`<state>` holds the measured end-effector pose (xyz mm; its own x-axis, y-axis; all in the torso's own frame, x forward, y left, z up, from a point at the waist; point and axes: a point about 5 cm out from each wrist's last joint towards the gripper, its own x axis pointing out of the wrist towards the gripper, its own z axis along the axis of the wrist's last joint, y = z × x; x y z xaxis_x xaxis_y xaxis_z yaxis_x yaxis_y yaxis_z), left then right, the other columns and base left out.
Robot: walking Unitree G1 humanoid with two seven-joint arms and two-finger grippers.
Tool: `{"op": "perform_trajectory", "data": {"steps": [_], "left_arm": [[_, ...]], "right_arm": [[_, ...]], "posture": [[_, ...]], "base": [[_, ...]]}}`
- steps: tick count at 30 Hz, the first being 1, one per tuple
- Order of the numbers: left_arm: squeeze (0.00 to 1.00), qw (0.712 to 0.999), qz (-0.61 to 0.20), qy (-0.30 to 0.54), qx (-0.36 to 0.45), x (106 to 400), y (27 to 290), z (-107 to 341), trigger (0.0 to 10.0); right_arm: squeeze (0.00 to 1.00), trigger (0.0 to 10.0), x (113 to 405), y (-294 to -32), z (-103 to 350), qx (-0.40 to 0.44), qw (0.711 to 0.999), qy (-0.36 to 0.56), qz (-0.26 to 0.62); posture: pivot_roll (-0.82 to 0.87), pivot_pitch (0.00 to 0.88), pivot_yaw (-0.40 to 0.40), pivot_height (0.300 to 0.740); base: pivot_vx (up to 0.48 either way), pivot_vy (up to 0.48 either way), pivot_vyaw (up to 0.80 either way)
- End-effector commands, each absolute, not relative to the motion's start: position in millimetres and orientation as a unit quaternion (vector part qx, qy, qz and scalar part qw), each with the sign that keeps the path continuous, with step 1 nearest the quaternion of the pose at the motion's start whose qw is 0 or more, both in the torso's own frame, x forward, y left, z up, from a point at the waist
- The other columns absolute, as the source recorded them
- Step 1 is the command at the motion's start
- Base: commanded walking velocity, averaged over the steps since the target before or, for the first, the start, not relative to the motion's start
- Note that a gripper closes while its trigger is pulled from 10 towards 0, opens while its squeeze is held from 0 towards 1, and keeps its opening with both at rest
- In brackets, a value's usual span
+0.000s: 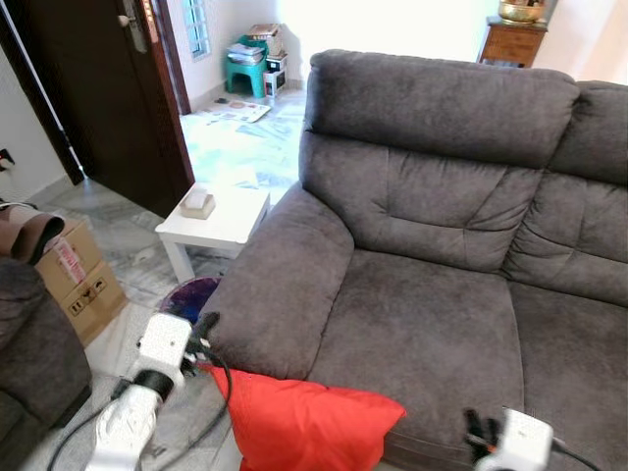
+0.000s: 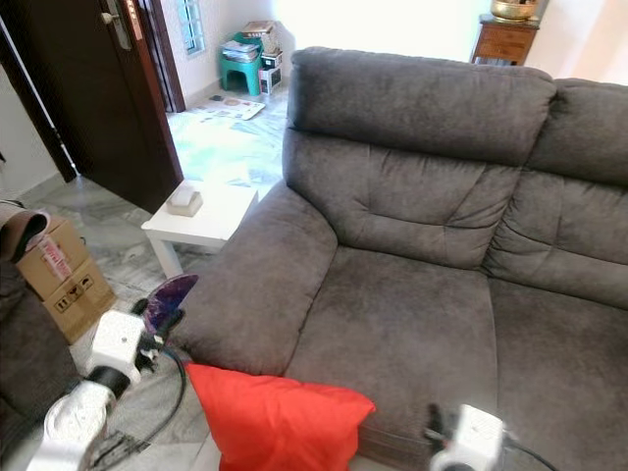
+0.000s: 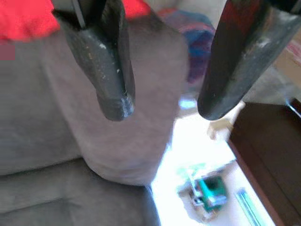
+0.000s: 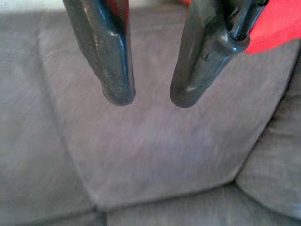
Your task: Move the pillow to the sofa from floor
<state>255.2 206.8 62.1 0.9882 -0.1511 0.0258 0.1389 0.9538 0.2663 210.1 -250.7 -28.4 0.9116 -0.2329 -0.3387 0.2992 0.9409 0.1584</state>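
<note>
i saw the bright red, puffy pillow [image 1: 299, 422] bottom center against the grey sofa [image 1: 432, 324]; left gripper [image 3: 162, 110] gaped wide, right gripper [image 4: 150, 99] narrowly parted, both empty.

Left silver arm [image 1: 126, 420]: white boxy wrist housing, black collar, black cables looping alongside. Right white wrist block [image 1: 523, 442], black cable. Long black scuffed fingers [image 3: 106, 66] with pale nicks.

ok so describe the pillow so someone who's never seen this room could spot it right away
Find the big grey sofa and follow its seat to the front edge, near the armrest. The pillow sits there, low between the robot's arms. It is the one plain bright red thing, unlike the grey cushions and the white side table.
</note>
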Motion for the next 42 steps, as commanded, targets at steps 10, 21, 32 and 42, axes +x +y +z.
{"op": "perform_trajectory", "data": {"steps": [10, 21, 32, 42], "left_arm": [[0.00, 0.988, -0.067, -0.002, 0.137, 226.6, 205.6, 70.2, 10.0], [0.00, 0.987, -0.070, 0.005, 0.147, 219.0, 212.6, 78.3, 10.0], [0.00, 0.985, -0.103, 0.007, 0.138, 229.2, 204.3, 82.2, 10.0], [0.00, 0.987, -0.116, 0.000, 0.111, 228.1, 201.8, 84.2, 10.0]], "right_arm": [[0.00, 10.0, 213.1, -261.7, 7.8, 0.058, 0.994, 0.071, -0.064], [0.00, 10.0, 220.8, -251.5, 17.4, 0.062, 0.995, 0.070, -0.038], [0.00, 10.0, 224.3, -232.0, 11.8, 0.093, 0.990, 0.082, -0.073], [0.00, 10.0, 230.6, -232.8, 11.9, 0.090, 0.988, 0.100, -0.076]], "posture": [[0.10, 0.000, -0.007, 0.740], [0.10, 0.000, -0.019, 0.740], [0.10, 0.028, -0.014, 0.715], [0.11, 0.053, -0.021, 0.715]], "base": [[0.000, 0.000, 0.00], [0.000, 0.000, 0.00], [0.000, 0.000, 0.00], [0.000, 0.000, 0.00]]}}
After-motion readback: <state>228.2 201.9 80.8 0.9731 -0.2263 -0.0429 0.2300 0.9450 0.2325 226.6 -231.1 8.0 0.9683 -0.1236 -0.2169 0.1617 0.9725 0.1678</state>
